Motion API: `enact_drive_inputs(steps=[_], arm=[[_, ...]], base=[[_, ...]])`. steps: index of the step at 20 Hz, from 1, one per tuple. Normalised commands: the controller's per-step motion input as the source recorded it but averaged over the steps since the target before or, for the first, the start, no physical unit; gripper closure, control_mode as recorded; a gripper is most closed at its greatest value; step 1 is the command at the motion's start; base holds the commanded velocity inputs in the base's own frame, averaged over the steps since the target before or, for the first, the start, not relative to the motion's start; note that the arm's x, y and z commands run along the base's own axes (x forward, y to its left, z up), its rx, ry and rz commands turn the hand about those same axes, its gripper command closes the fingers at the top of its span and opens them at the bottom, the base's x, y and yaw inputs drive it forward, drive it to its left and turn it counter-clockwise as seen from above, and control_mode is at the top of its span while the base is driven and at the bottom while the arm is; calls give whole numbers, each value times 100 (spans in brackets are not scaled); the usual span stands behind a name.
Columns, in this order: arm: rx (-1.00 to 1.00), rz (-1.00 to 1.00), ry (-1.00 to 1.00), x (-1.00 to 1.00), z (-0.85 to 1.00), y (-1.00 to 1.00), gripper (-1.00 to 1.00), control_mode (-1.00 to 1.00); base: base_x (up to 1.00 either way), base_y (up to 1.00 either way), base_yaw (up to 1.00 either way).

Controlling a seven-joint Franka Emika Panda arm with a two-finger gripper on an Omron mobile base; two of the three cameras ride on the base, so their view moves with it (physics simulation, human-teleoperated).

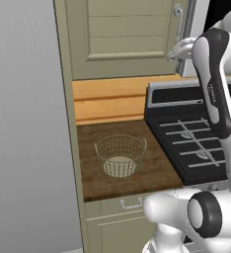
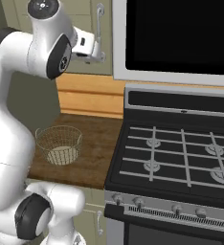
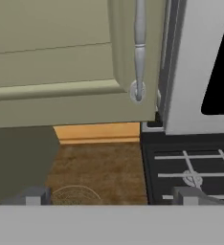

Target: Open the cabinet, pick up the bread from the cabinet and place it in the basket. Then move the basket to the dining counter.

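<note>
The cabinet (image 1: pixel 127 34) hangs over the worktop with its panelled olive-beige door shut. Its curved silver handle (image 1: pixel 178 19) runs down the door's right edge, and the hand view looks straight at the handle (image 3: pixel 140 52). My gripper (image 1: pixel 175 53) is open and empty, just below and in front of the handle's lower end. It is also in the right base view (image 2: pixel 101 56), and its fingertips (image 3: pixel 33 196) stand wide apart. The wire basket (image 1: pixel 120 155) stands empty on the dark wood worktop below; its rim (image 3: pixel 75 193) peeks in. The bread is hidden. The dining counter is out of view.
A black gas stove (image 2: pixel 181 148) adjoins the worktop (image 1: pixel 152 173) on the right, with a dark microwave (image 2: pixel 181 36) above it beside the cabinet. A grey wall (image 1: pixel 23 123) closes off the left. A small drawer with a wire pull (image 1: pixel 131 202) sits under the worktop.
</note>
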Motion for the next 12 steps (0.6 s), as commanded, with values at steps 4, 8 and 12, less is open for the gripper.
enact_drive_inputs(steps=[4, 8, 12], arm=[[0, -8, -12, 57, 37, -7, -100, -100], [-1, -3, -17, 68, -6, 0, -100, -100], [-2, -2, -1, 92, -9, -1, -100, -100]], base=[[0, 0, 0], [0, 0, 0], [0, 0, 0]])
